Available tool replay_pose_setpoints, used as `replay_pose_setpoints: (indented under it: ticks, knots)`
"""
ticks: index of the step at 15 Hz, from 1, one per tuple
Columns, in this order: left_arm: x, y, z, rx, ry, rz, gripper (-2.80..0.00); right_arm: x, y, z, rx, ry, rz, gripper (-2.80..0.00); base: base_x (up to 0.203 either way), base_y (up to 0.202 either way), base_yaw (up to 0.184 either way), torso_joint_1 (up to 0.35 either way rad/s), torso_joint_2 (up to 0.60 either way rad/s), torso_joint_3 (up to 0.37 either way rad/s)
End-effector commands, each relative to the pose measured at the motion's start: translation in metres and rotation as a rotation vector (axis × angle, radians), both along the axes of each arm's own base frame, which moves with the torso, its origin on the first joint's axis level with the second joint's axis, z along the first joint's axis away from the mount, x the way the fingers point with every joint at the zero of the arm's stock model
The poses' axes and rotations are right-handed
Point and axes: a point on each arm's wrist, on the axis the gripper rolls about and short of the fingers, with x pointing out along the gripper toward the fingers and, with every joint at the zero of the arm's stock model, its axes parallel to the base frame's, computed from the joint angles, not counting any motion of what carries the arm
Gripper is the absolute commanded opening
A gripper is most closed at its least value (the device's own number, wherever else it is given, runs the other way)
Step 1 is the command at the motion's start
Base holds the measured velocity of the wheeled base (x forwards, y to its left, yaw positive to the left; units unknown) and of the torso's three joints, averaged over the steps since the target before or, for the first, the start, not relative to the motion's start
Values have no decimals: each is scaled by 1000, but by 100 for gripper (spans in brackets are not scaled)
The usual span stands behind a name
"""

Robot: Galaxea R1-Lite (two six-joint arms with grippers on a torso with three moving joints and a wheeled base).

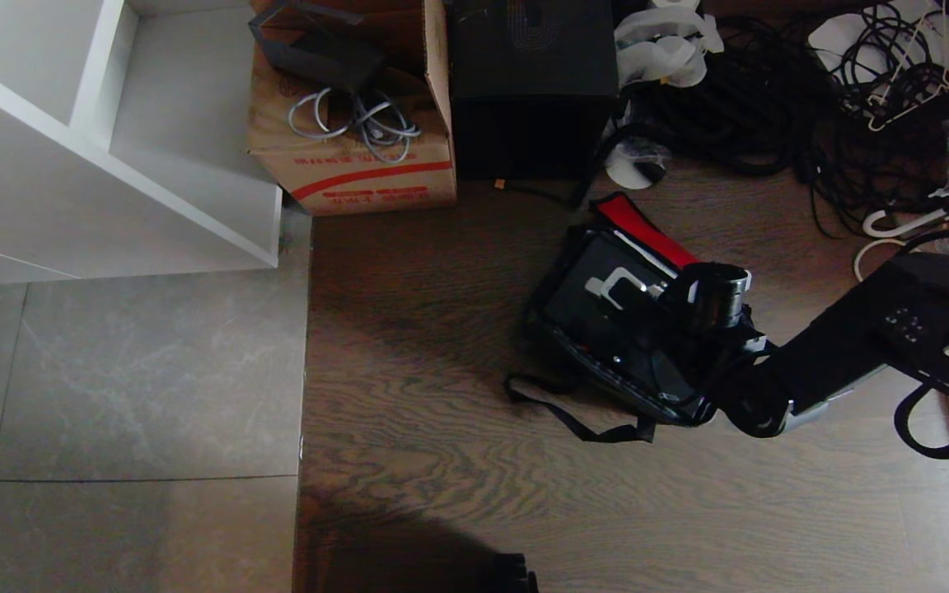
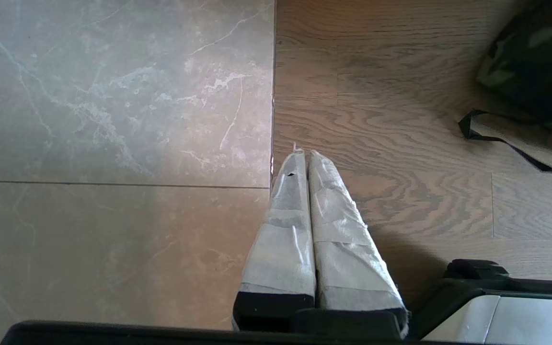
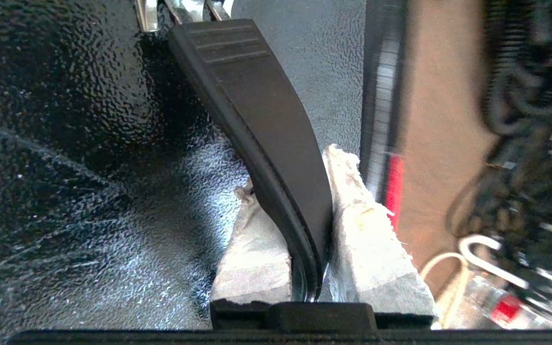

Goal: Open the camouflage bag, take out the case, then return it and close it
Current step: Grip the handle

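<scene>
- The right tool, right of centre in the head view, pinches the black handle bar of the flat black hard case between its white-wrapped fingers.
- The case seems to lie inside the open camouflage bag with red lining on the wood floor; its long axis runs diagonally from upper left to lower right.
- A tall black box, a cardboard carton and tangled cables lie along the top.
- The left tool is pressed together over the floor.

Camouflage bag: right half hidden beneath the right arm; in the left wrist view only one corner shows. Case: handle and right end covered by the arm. Black box and cardboard carton: far ends cut off.
</scene>
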Motion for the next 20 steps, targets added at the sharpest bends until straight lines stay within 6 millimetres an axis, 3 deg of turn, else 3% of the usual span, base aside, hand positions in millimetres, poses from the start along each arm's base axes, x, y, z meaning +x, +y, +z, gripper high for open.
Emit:
replay_pose_setpoints:
  ticks: [1, 9, 18, 19, 20]
  knots:
    - [1, 0, -2, -1, 7, 0, -280, 5, 2, -14, -15, 25, -1, -280, 0, 0, 0, 0, 0, 0]
    - [1, 0, -3, -1, 8, 0, -280, 9, 3, -33, -28, 66, -14, -280, 0, 0, 0, 0, 0, 0]
    - [1, 0, -3, -1, 8, 0, -280, 7, -2, -37, -70, 83, -54, -280, 0, 0, 0, 0, 0, 0]
    - [1, 0, -2, -1, 8, 0, -280, 6, -2, -36, -69, 82, -56, 0, 0, 0, 0, 0, 0, 0]
    - [1, 0, -2, -1, 7, 0, -280, 5, -3, -36, -69, 85, -58, 0, 0, 0, 0, 0, 0, 0]
